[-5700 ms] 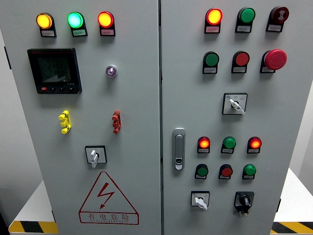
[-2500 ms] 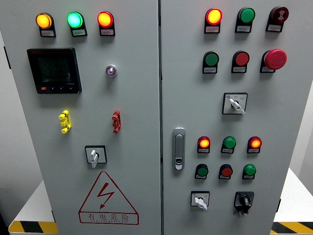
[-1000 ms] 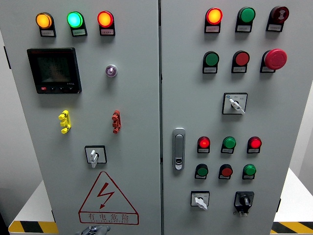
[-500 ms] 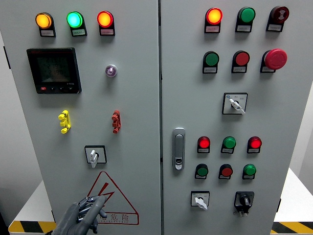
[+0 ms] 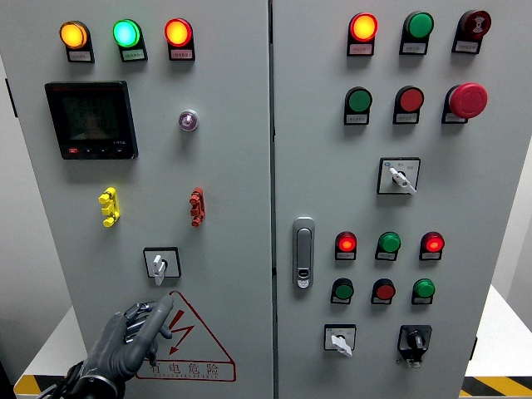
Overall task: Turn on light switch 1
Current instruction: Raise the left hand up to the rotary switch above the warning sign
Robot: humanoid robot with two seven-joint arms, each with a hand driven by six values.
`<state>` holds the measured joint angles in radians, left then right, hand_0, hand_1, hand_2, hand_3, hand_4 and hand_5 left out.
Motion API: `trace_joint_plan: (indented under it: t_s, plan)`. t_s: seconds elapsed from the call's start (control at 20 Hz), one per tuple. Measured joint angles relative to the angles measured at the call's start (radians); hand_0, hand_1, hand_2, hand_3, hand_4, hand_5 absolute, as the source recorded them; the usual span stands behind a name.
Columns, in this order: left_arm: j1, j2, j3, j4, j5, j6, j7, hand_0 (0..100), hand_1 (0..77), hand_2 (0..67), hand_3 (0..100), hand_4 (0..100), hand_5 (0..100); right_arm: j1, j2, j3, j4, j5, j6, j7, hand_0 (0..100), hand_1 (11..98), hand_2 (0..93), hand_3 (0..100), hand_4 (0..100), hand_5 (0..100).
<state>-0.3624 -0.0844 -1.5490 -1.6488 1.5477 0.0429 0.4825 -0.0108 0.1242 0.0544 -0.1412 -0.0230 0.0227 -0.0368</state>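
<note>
A grey control cabinet fills the head view. On its left door [image 5: 233, 166] a white-handled rotary switch [image 5: 159, 264] sits in a black square frame, handle pointing down. My left hand [image 5: 143, 322], dark grey, comes up from the lower left over the red warning triangle [image 5: 187, 341]. Its index finger [image 5: 160, 310] points up, with the tip just below the rotary switch and not touching it. The other fingers are curled and hold nothing. A yellow toggle [image 5: 108, 206] and a red toggle [image 5: 197, 206] sit higher up. The right hand is out of view.
The left door also carries three lit lamps [image 5: 125, 33], a black meter [image 5: 91, 119] and a key lock [image 5: 189, 120]. The right door has several buttons and lamps, a red emergency button [image 5: 468, 100], three rotary switches [image 5: 399, 176] and a door handle [image 5: 304, 252].
My left hand came in from the bottom edge and rose along the left door, from out of view below to just under the rotary switch. The switches have not moved.
</note>
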Motion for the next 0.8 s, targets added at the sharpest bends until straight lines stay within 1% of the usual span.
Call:
trace_joint_plan:
  t_s: [0.2,0.35,0.6,0.8]
  plan:
    - [-0.030,0.000,-0.008,-0.006,0.000,0.002,0.033,0,33.0,36.5,77,100,90,0.000,0.0001,0.000,0.000,0.000,0.000,0.000,0,19.7,0.0,20,19,10]
    - [-0.061,0.002,-0.011,-0.008,0.000,0.007,0.054,0,35.6,36.7,78,100,91,0.000,0.0000,0.000,0.000,0.000,0.000,0.000,0,19.8,0.0,20,19,10]
    - [-0.088,0.005,-0.009,-0.013,0.002,0.066,0.081,0,40.0,37.6,79,100,92,0.000,-0.0009,0.000,0.000,0.000,0.000,0.000,0,20.1,0.0,20,19,10]
    - [-0.096,0.006,-0.008,-0.015,0.002,0.078,0.090,0,42.1,38.4,80,100,93,0.000,-0.0005,0.000,0.000,0.000,0.000,0.000,0,20.1,0.0,20,19,10]
